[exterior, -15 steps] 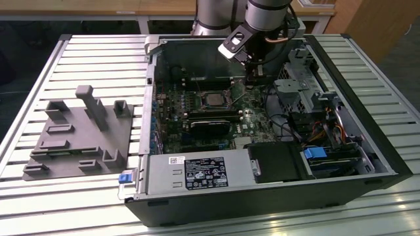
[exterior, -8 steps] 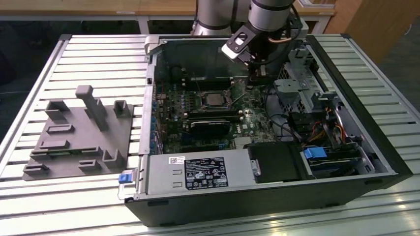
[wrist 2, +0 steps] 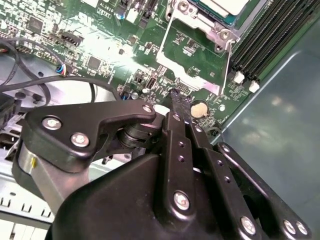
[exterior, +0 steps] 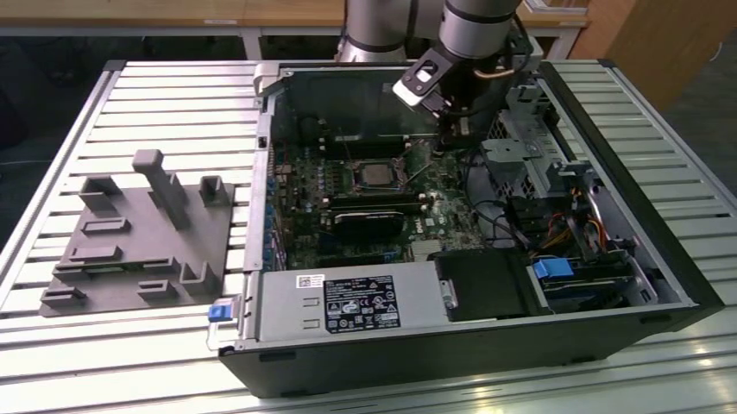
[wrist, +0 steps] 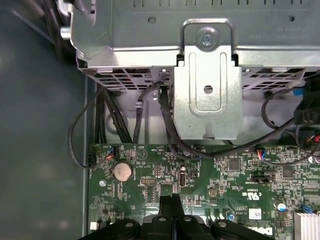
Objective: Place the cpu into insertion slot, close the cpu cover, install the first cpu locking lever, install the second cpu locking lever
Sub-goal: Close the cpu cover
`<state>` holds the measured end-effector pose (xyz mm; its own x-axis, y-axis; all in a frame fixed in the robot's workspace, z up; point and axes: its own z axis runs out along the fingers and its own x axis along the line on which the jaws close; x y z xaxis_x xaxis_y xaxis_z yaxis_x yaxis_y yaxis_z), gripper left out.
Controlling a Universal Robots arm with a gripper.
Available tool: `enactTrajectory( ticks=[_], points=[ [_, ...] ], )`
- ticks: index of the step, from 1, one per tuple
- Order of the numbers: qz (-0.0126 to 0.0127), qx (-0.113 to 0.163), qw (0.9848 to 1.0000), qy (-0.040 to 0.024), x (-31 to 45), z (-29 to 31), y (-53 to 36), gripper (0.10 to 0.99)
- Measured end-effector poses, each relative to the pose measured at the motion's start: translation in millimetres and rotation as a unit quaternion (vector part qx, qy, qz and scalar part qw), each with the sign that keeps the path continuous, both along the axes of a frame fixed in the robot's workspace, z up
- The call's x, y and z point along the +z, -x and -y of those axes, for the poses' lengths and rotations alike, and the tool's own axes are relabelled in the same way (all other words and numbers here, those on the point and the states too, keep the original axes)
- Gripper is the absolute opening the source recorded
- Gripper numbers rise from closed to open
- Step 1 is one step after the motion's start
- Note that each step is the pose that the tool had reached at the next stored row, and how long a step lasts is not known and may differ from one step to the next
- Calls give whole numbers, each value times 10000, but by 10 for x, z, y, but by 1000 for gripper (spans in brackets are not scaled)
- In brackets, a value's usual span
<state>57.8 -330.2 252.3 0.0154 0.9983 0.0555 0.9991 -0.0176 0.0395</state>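
Silver-grey metal tops the cpu [exterior: 374, 174] in the slot [exterior: 349, 176], likely light, stiff, fragile underneath, best taken by its edges; the gripper's [wrist 2: 172, 96] jaws are clenched.

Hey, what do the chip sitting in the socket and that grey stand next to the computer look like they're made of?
The chip: its top looks like metal with a dull silver-grey, matte finish, catching the light only softly. The grey stand: probably plastic, perhaps moulded or printed, going by its even flat grey, lack of shine and blocky shapes.
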Motion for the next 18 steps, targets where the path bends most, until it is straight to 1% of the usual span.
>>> enactTrajectory(
  ticks=[4,5,12,18],
  points=[
    [-5,0,10000,1,-68,-7,2,106],
    [-5,1,10000,0,-79,-8,14,106],
    [-5,0,10000,1,-89,-8,125,106],
    [-5,1,10000,-5,-89,-11,153,106]
  ],
)
